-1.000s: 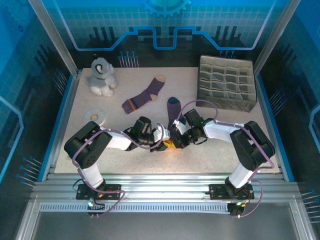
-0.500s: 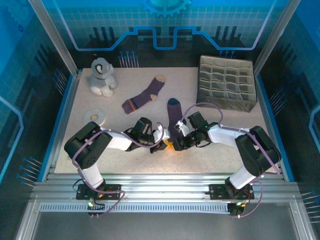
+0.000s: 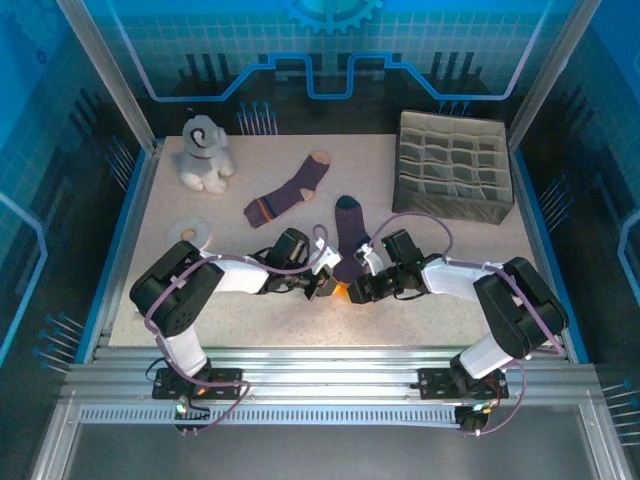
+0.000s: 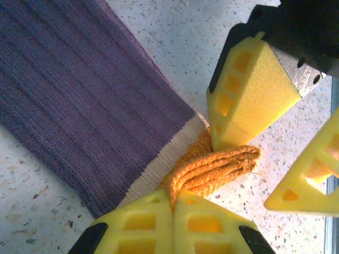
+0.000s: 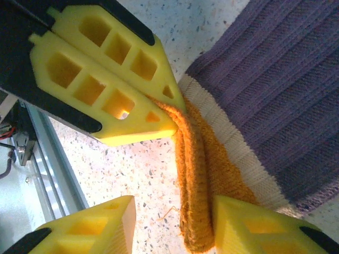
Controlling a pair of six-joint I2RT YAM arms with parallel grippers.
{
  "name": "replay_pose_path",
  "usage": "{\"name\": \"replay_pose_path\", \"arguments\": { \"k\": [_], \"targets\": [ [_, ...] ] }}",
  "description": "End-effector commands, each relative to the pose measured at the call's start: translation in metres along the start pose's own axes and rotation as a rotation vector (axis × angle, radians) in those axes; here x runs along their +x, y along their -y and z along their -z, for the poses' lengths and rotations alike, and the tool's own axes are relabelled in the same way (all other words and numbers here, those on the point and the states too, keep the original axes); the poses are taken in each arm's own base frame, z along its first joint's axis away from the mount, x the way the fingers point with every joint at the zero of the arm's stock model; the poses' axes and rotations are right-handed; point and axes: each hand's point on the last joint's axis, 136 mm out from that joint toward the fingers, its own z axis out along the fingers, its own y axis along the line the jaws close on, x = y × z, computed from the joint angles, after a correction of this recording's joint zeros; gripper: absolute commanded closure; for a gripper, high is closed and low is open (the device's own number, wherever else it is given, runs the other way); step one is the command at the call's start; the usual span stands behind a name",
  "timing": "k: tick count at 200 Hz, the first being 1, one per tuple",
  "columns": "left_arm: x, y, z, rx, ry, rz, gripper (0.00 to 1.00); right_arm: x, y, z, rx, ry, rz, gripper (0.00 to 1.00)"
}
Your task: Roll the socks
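- The orange cuff of the navy-toed sock is pinched by the closed left gripper.
- The right gripper is held partly open astride the cuff fold.
- The navy-toed sock is laid mid-table, toe toward 12 o'clock.
- The tan-toed sock is laid flat at its 11 o'clock.

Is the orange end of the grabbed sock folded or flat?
Folded: the purple sock's orange knit cuff is doubled over, pinched in the left gripper.

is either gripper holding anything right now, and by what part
The left gripper is shut on the navy-toed sock, pinching its folded orange cuff. The right gripper is open, astride that cuff.
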Motion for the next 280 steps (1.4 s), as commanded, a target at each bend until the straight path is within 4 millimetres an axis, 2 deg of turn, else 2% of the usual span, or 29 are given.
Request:
{"name": "replay_pose_path", "arguments": {
  "k": [1,20,49,114,154,188,219,231,251,280],
  "targets": [
    [0.001,-0.003,-0.007,-0.010,-0.042,0.101,1.00,-0.002,0.005,0.005,0.042,0.030,0.001,0.56],
    [0.000,-0.006,-0.010,-0.009,-0.045,0.139,1.00,-0.004,0.009,0.006,0.084,0.040,0.017,0.53],
    [-0.001,-0.010,-0.014,-0.005,-0.050,0.198,1.00,-0.008,0.011,0.008,0.139,0.053,0.058,0.54],
    [-0.001,-0.019,-0.015,0.009,-0.032,0.292,1.00,-0.017,0.021,0.008,0.197,0.101,0.089,0.73],
    [0.004,-0.022,-0.014,0.001,-0.031,0.291,1.00,-0.016,0.039,0.005,0.282,0.069,0.027,0.87],
    [0.008,-0.024,-0.012,-0.020,-0.022,0.276,1.00,-0.014,0.050,0.003,0.337,0.024,-0.037,0.93],
    [0.008,-0.021,-0.007,-0.028,-0.003,0.210,0.88,-0.005,0.064,0.002,0.404,-0.046,-0.122,0.97],
    [0.005,-0.017,-0.002,-0.021,0.022,0.159,0.80,0.000,0.068,0.001,0.422,-0.076,-0.148,0.97],
    [-0.005,-0.007,0.012,-0.020,0.082,0.051,0.71,0.008,0.073,0.001,0.454,-0.126,-0.175,0.98],
    [-0.024,0.010,0.034,-0.023,0.136,-0.113,0.65,0.016,0.079,0.001,0.482,-0.186,-0.190,0.99]
  ]
}}
